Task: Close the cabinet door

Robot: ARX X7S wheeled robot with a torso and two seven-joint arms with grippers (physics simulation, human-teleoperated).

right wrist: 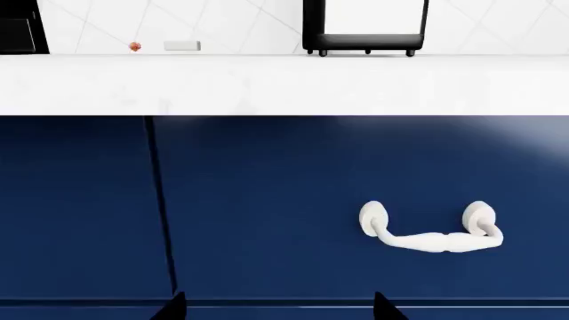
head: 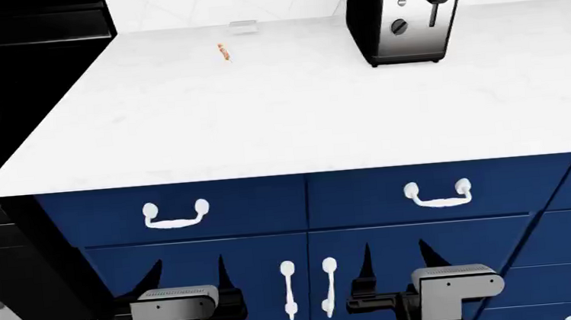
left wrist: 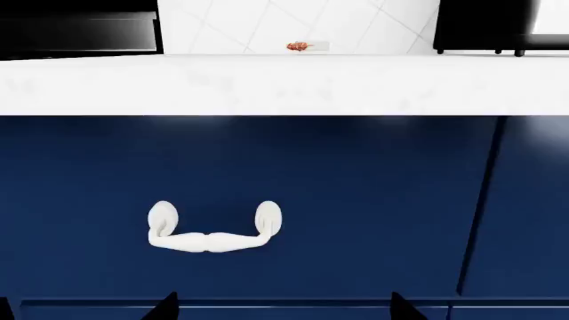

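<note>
White countertop [head: 292, 113] over navy cabinet doors [head: 255, 285] — both grippers' jaws spread, empty.

White counter [head: 293, 121] up top with a toaster [head: 405, 14] far right and a tiny orange thing [head: 223, 52] left of centre. Both grippers, left [head: 188, 278] and right [head: 396, 262], hover with fingers spread before the navy cabinet doors [head: 255, 285].
</note>
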